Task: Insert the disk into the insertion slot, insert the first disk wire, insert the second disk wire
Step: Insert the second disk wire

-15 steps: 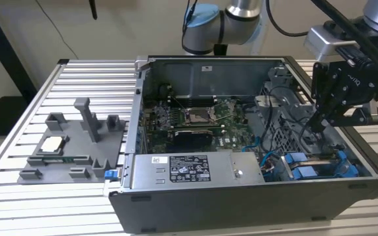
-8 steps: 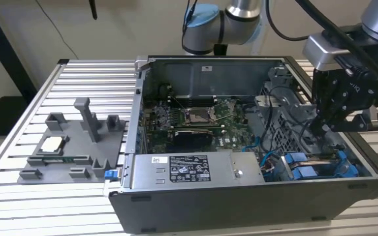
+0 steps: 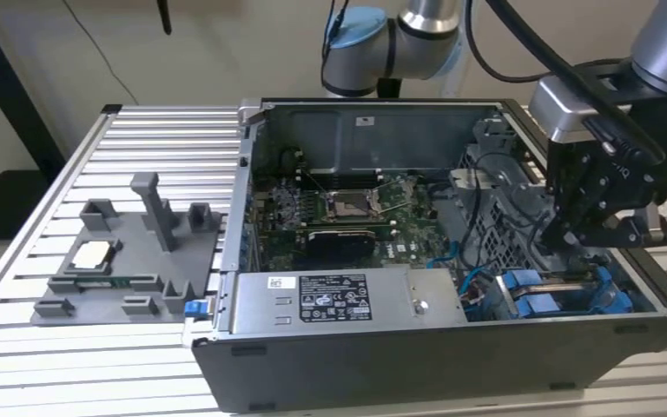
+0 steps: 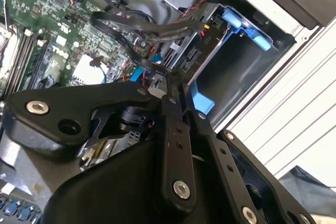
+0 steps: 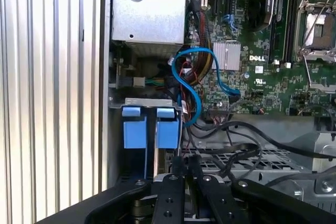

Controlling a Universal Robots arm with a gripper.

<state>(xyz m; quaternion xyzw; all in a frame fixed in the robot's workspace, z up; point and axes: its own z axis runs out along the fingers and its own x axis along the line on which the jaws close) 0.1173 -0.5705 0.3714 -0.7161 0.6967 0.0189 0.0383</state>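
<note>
- Black two-fingered gripper [image 3: 589, 236] lowered inside the open grey computer case [image 3: 426, 365], over the drive bay at the exterior view's right near corner.
- Fingers [image 4: 176, 129] pressed close together in both wrist views, tips [image 5: 181, 167] pinching the end of a black flat wire [image 4: 131, 22] just above the bay.
- Silver hard drive in its bright blue plastic frame [image 3: 565, 295] seated in the slot at the case's near right corner, blue end tabs [image 5: 149, 127] standing side by side, just beside the gripper.
- Light blue cable [image 5: 197, 85] looping between bay and green motherboard [image 3: 333, 213].
- Grey plastic fixture tray [image 3: 125, 261] on the ribbed aluminium table [image 3: 32, 347], well apart at the exterior view's left.
</note>
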